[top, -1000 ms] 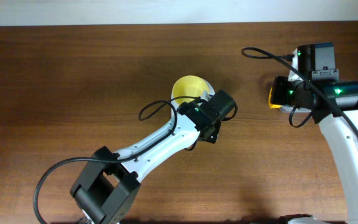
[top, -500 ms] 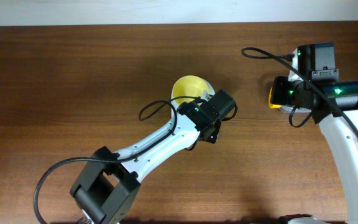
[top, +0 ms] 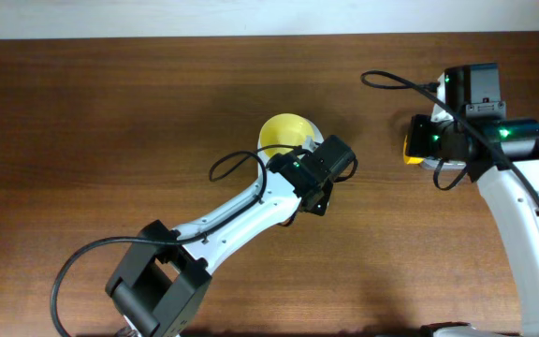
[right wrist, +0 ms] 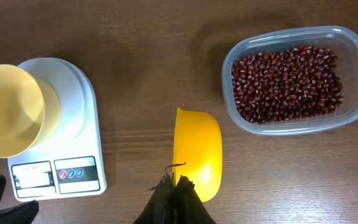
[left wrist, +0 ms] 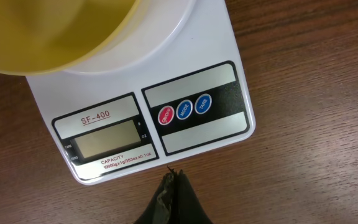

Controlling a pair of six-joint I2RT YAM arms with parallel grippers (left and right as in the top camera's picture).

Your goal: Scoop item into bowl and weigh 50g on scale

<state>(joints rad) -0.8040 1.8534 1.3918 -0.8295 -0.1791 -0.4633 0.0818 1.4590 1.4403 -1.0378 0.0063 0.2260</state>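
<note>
The left gripper [left wrist: 173, 177] has its fingers pressed together on nothing. Just ahead of it sits the small white square kitchen scale [left wrist: 229, 74] with the round pale-yellow plastic bowl [left wrist: 55, 31] on top. The right gripper [right wrist: 174, 182] is pinched shut on the bright yellow plastic scoop [right wrist: 197, 149] sticking out in front of it, and the little dark red-brown beans [right wrist: 288, 81] lie in a clear plastic tub [right wrist: 357, 68] ahead to its right.

Top-down overhead; wrist views downward, scale [left wrist: 219, 43] shared.
</note>
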